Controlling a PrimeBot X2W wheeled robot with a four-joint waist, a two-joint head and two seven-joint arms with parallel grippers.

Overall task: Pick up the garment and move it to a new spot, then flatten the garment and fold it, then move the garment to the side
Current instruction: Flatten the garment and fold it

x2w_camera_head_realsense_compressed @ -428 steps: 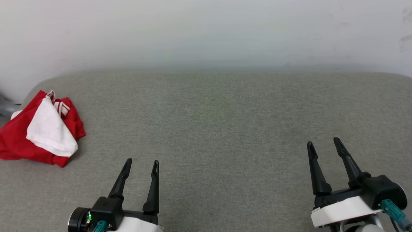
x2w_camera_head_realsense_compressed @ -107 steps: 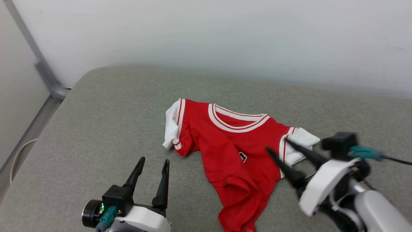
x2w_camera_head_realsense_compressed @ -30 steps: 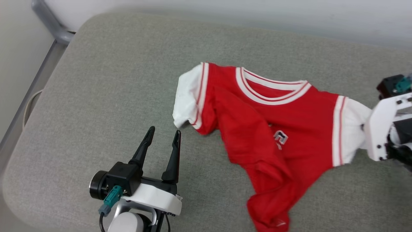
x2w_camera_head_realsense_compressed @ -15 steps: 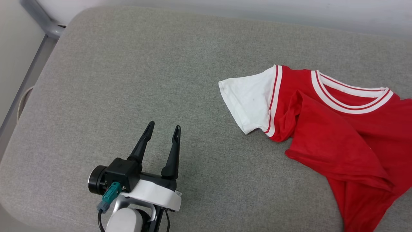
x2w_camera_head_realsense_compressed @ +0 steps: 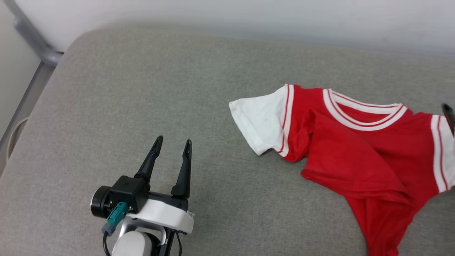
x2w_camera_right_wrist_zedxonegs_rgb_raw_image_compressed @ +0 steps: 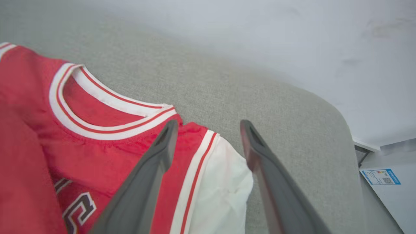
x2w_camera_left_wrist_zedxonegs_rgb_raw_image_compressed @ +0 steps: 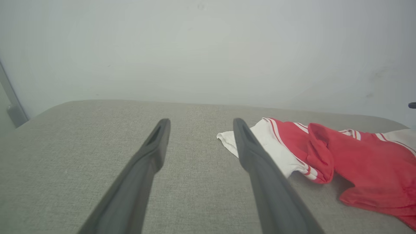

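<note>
The red jersey T-shirt [x2w_camera_head_realsense_compressed: 355, 149] lies rumpled on the grey cushion [x2w_camera_head_realsense_compressed: 142, 89], a flap folded across its chest. The right gripper [x2w_camera_right_wrist_zedxonegs_rgb_raw_image_compressed: 208, 126] hovers wide above one white sleeve [x2w_camera_right_wrist_zedxonegs_rgb_raw_image_compressed: 224, 188]. The left gripper [x2w_camera_head_realsense_compressed: 173, 140] stands wide, well apart. Flattening likely means drawing that flap's edge outward, kept low.

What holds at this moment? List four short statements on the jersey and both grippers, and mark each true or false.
1. The red jersey lies on the grey cushion. True.
2. The left gripper is shut on the jersey. False: its jaws stand open over bare cushion, apart from the jersey.
3. The right gripper is open over a white sleeve of the jersey. True.
4. The jersey is spread fully flat. False: a red fold lies across its front, and the lower part is bunched.
</note>
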